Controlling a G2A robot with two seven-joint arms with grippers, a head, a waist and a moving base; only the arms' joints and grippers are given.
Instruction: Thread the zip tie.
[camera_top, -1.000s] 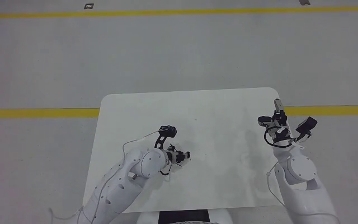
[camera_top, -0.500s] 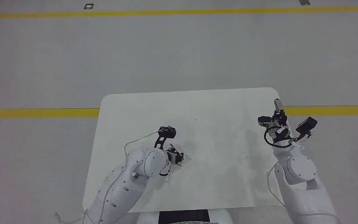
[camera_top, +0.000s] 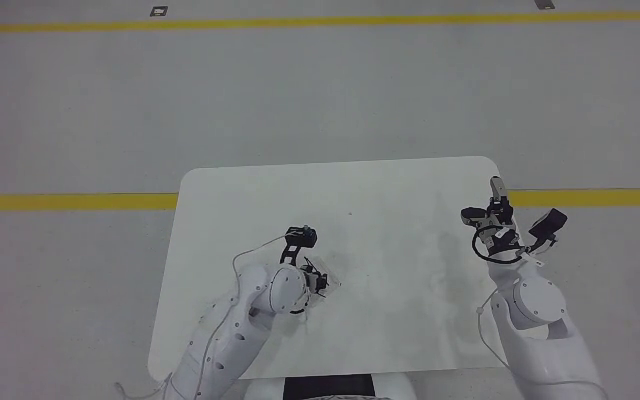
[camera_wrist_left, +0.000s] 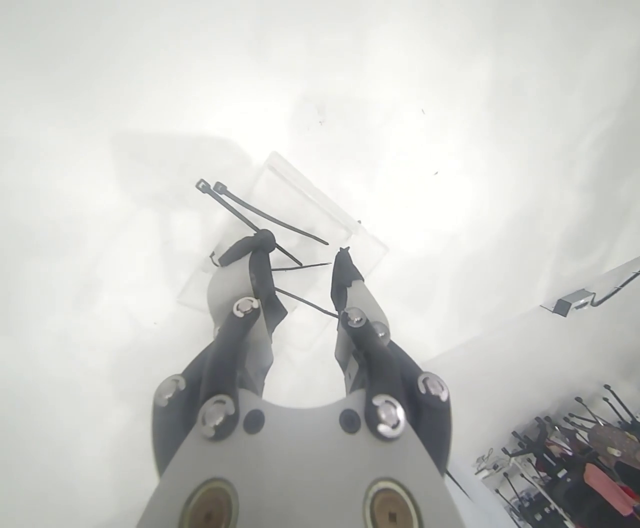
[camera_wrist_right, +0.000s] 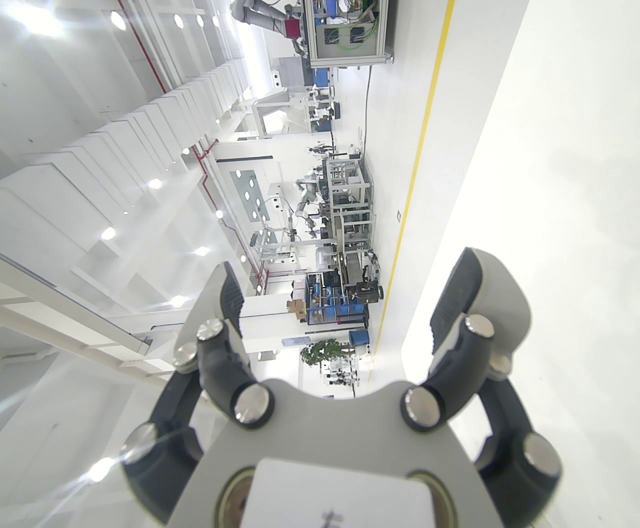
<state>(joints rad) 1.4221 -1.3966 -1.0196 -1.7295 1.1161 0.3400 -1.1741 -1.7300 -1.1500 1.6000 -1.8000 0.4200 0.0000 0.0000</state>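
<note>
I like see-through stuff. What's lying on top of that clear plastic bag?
Black zip ties lie across the clear plastic bag. Fingers of the left gripper hide parts of them.

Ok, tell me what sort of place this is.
Probably a factory hall or robotics lab: yellow floor lines run past the white table, with racks of machinery and another robot arm in the hall beyond.

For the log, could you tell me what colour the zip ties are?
The zip ties are black; see left wrist view.
</note>
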